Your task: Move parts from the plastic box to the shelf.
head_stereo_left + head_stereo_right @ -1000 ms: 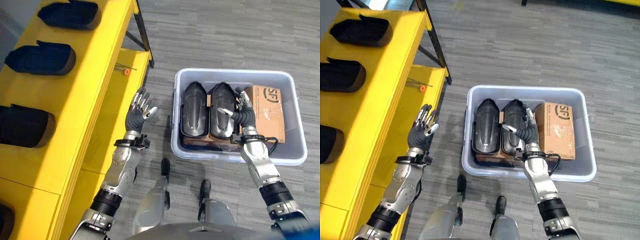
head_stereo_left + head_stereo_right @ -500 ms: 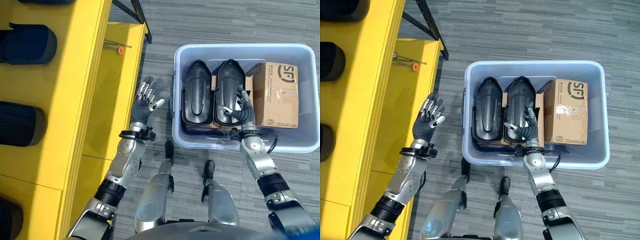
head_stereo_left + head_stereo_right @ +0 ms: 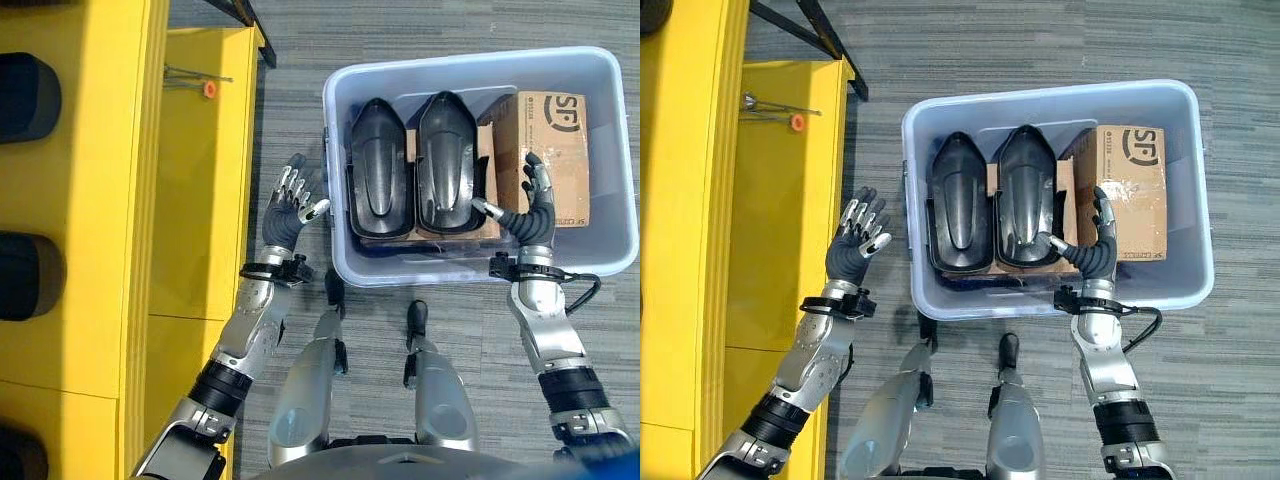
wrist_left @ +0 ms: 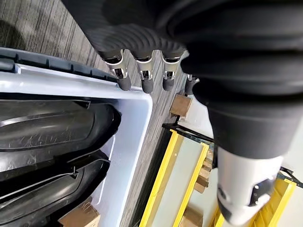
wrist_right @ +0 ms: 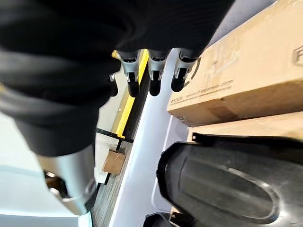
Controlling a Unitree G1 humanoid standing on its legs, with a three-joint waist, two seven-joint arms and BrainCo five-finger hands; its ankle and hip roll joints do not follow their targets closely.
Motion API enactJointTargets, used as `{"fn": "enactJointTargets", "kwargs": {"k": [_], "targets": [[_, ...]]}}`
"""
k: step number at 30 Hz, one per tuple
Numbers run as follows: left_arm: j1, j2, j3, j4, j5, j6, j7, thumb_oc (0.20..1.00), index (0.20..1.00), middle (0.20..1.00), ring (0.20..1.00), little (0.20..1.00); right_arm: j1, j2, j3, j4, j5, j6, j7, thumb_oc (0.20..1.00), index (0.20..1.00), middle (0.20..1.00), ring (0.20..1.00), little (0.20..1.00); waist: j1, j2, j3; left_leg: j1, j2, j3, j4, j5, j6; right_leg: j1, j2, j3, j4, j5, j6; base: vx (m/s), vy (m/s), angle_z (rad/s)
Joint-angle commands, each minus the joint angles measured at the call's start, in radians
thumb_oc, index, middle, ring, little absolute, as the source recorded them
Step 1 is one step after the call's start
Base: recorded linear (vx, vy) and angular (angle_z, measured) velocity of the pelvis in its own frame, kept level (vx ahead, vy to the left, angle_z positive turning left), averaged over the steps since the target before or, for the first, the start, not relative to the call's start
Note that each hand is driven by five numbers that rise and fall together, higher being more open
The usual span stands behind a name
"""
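Observation:
A pale plastic box [image 3: 336, 230] stands on the floor and holds two black moulded parts side by side, the left part [image 3: 378, 182] and the right part [image 3: 446, 160]. My left hand [image 3: 286, 220] is raised open outside the box's left wall, holding nothing. Above the box's near right end my right hand [image 3: 536, 222] is open, between the right part and a cardboard carton [image 3: 550, 140], its thumb pointing toward the part. The right wrist view shows straight fingers [image 5: 154, 80] above the carton [image 5: 246, 71] and the part [image 5: 227, 189].
The yellow shelf [image 3: 100, 200] runs along the left, with black parts [image 3: 22, 85] lying on its top level. A small orange-tipped tool [image 3: 205, 88] lies on its lower level. Grey carpet floor surrounds the box.
The whole picture has shifted, so the camera has moved. My right hand has moved right, off the near end of the right black part toward the carton. The left hand stays open.

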Motion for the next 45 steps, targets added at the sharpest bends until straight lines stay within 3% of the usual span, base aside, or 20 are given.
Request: {"fn": "enactJointTargets", "kwargs": {"k": [1, 25, 45], "targets": [[-0.032, -0.002, 0.048, -0.076, 0.055, -0.063, 0.010, 1.000, 1.000, 1.000, 1.000, 1.000, -0.042, -0.025, -0.028, -0.048, -0.012, -0.051, -0.030, 1.000, 1.000, 1.000, 1.000, 1.000, 0.009, -0.023, -0.005, 0.080, 0.134, 0.044, 0.035, -0.065, -0.120, -0.061, -0.147, -0.007, -0.098, 0.249, 0.084, 0.00, -0.016, -0.09], [-0.057, -0.009, 0.037, -0.083, 0.060, -0.077, 0.037, 1.000, 1.000, 1.000, 1.000, 1.000, -0.104, -0.038, 0.008, 0.003, -0.036, -0.046, -0.057, 1.000, 1.000, 1.000, 1.000, 1.000, 0.008, 0.007, 0.044, 0.038, 0.131, 0.046, 0.039, -0.070, -0.121, -0.130, -0.136, 0.010, -0.062, 0.229, 0.075, 0.00, -0.004, -0.03], [-0.082, -0.008, 0.013, -0.088, 0.035, -0.088, 0.043, 1.000, 1.000, 1.000, 1.000, 1.000, -0.240, -0.080, 0.006, 0.266, 0.004, -0.017, -0.146, 1.000, 1.000, 1.000, 1.000, 1.000, 0.019, 0.051, 0.086, -0.033, 0.113, 0.042, 0.095, -0.110, -0.112, -0.226, -0.137, 0.031, 0.020, 0.190, 0.066, 0.00, -0.001, 0.00]]}}
